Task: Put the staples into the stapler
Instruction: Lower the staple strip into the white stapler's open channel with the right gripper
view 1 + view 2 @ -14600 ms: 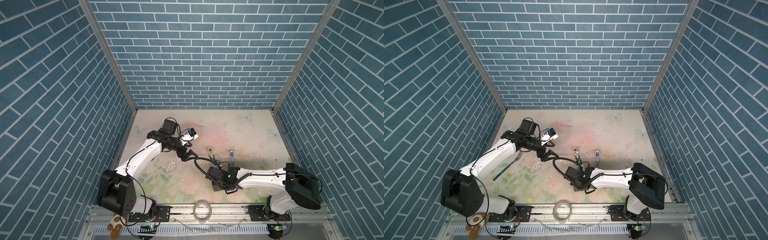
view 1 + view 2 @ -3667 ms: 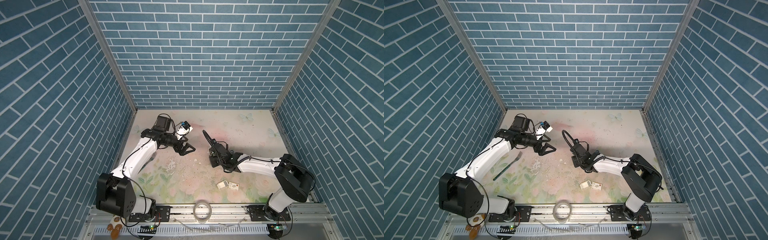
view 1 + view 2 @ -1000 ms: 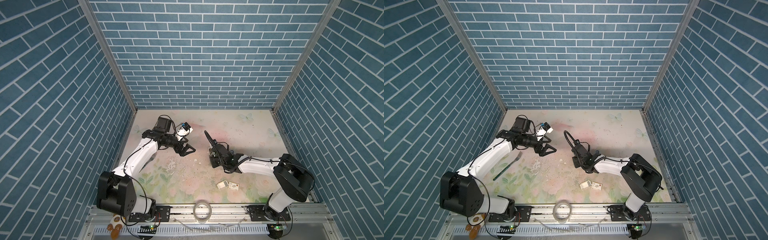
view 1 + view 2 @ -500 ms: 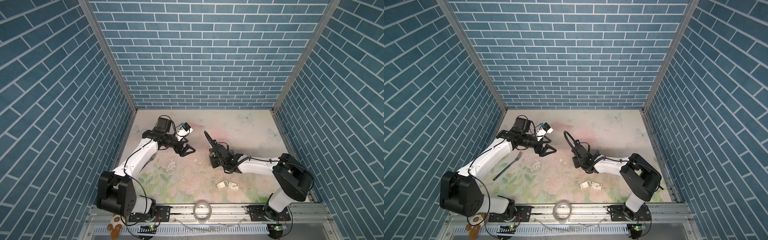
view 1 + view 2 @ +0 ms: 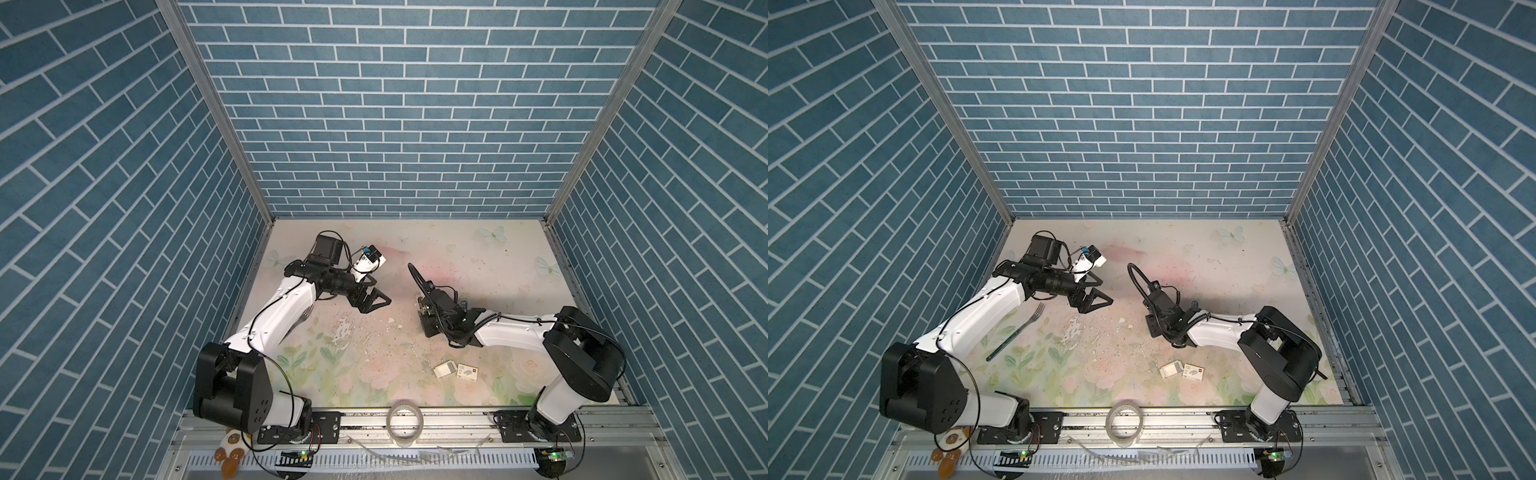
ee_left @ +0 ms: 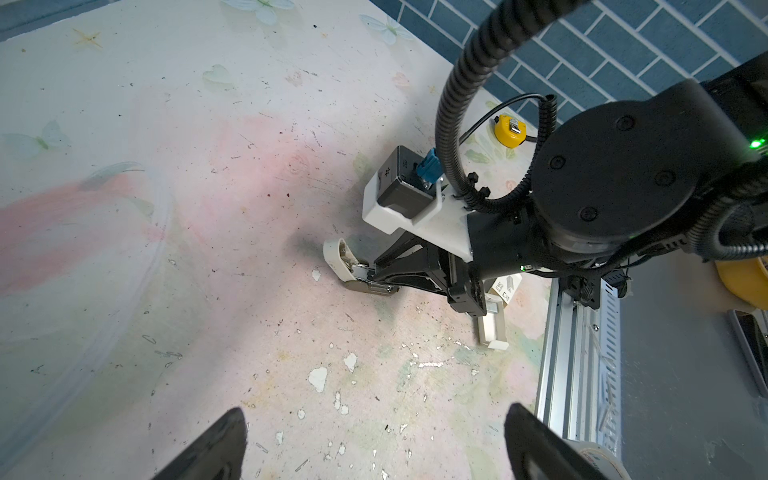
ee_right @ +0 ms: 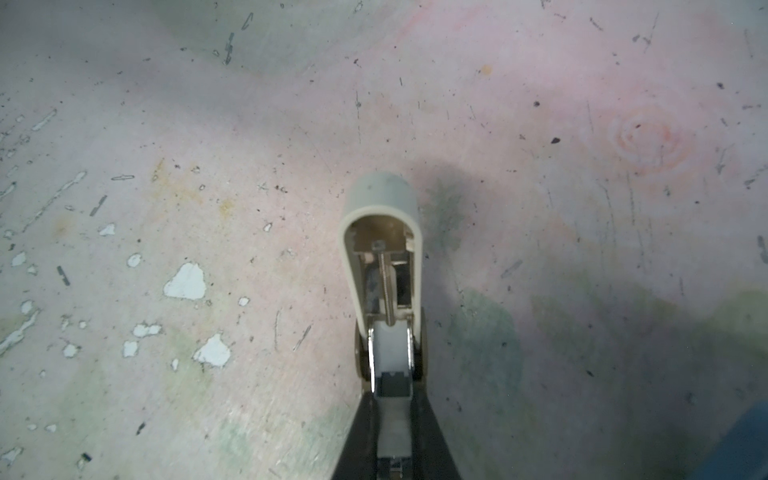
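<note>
The stapler lies on the mat with its cream cover hinged up and the metal magazine showing. My right gripper is shut at the stapler's open magazine; the stapler also shows in the left wrist view. In both top views the right gripper sits mid-table and its wrist hides the stapler. The staples lie near the front right as a printed white box and a plain inner tray. My left gripper hovers open and empty, left of the stapler.
A fork lies at the left under the left arm. A clear tape roll sits on the front rail. A yellow tape measure lies near the right wall. Loose staples and paint flakes dot the mat.
Over the last second nothing has visibly moved. Since the oldest frames my right gripper has moved from the front middle toward the back, and the staples box and tray now lie on the mat.
</note>
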{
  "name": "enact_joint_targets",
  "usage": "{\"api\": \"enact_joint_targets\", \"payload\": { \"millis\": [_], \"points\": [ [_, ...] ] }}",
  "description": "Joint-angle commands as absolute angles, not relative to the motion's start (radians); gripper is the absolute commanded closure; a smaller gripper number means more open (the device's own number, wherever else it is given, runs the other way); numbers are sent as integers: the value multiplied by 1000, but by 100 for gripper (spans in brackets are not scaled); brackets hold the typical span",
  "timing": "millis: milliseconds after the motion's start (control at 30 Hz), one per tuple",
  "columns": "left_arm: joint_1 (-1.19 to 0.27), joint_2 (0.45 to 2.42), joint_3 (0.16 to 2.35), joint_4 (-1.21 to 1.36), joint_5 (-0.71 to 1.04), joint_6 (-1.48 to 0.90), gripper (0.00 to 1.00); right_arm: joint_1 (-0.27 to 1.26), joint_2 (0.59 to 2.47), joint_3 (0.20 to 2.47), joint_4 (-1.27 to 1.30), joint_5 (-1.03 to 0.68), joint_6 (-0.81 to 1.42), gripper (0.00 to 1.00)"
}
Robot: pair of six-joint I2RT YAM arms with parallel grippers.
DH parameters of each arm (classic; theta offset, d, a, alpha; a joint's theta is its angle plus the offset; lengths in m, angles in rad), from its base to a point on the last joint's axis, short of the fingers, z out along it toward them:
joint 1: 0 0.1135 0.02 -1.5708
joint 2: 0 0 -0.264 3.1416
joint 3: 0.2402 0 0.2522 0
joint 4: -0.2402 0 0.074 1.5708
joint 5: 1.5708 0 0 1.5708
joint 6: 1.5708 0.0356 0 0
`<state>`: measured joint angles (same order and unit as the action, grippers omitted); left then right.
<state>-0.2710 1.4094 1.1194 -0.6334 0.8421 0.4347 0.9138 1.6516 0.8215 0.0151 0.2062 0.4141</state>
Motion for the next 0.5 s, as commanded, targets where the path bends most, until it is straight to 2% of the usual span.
{"api": "enact_joint_targets", "payload": {
  "millis": [0, 300, 467],
  "points": [
    [-263, 1407, 1106, -634, 851, 441, 2, 910, 1665, 817, -3, 225, 422, 90],
    [-264, 1407, 1105, -634, 853, 442, 2, 909, 1676, 832, -34, 227, 419, 90],
    [-264, 1410, 1103, -632, 855, 442, 2, 910, 1679, 828, -41, 217, 428, 87]
  ]
}}
